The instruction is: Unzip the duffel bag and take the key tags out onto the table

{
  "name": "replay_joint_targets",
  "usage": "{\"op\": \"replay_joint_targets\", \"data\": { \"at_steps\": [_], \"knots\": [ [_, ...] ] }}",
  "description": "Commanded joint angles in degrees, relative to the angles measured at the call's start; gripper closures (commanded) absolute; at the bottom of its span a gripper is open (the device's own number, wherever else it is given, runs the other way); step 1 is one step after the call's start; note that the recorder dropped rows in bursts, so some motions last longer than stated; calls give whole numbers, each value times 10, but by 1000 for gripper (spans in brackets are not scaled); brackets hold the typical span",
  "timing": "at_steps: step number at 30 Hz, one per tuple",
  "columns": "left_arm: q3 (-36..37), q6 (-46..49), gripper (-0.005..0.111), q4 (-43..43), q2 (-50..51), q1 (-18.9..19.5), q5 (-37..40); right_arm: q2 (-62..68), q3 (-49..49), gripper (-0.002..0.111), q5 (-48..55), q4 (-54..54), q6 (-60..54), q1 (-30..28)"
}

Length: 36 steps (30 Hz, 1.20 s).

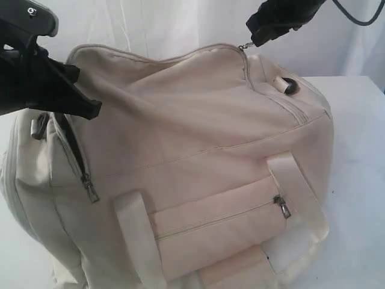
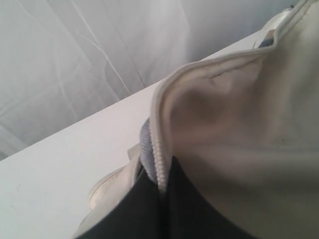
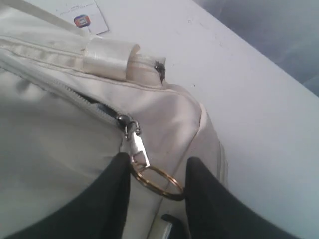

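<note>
The right jaws held the zip ring (image 3: pixel 147 186) between them, open just as wide as the ring. The left jaws were shut tight on the edge of the bag (image 1: pixel 198 162) (the zip side). The bag sat on the desk (image 1: pixel 361 180) below them.

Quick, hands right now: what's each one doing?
Left hand: closed, pinching the duffel bag at its top edge by the zipper.
Right hand: closed on the zipper pull ring, a finger at each side.

The left claw (image 2: pixel 163 201) pinches the zippered edge of the duffel bag (image 2: pixel 239 124) above the table (image 2: pixel 65 169).
</note>
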Motion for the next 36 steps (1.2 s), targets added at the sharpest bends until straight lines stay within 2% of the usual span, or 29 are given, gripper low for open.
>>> {"op": "replay_joint_targets", "data": {
  "at_steps": [1, 8, 11, 15, 19, 23, 26, 31, 34, 36],
  "knots": [
    [-30, 22, 107, 22, 33, 30, -2, -9, 24, 108, -12, -10, 4, -7],
    [-88, 54, 107, 0, 73, 59, 44, -9, 43, 108, -17, -14, 5, -7],
    [-97, 95, 107, -51, 73, 59, 41, -9, 44, 108, -17, -14, 5, -7],
    [-97, 194, 107, -142, 72, 59, 34, -9, 44, 108, -16, -12, 15, -7],
    [-86, 203, 107, -142, 70, 50, 5, -9, 44, 108, -10, -10, 29, -7],
    [-83, 204, 105, -142, 65, 48, 8, -9, 44, 107, -15, -8, 31, -7],
    [-83, 216, 90, -142, 65, 48, 27, -9, 44, 97, -15, 4, 31, -7],
    [-83, 228, 51, -142, 65, 48, 36, -9, 44, 68, -15, 14, 40, -7],
    [-83, 228, 39, -142, 65, 48, 21, -9, 44, 53, -11, 14, 45, -7],
    [-83, 228, 36, -142, 63, 48, 9, -9, 44, 45, -7, 14, 45, -7]
  ]
}}
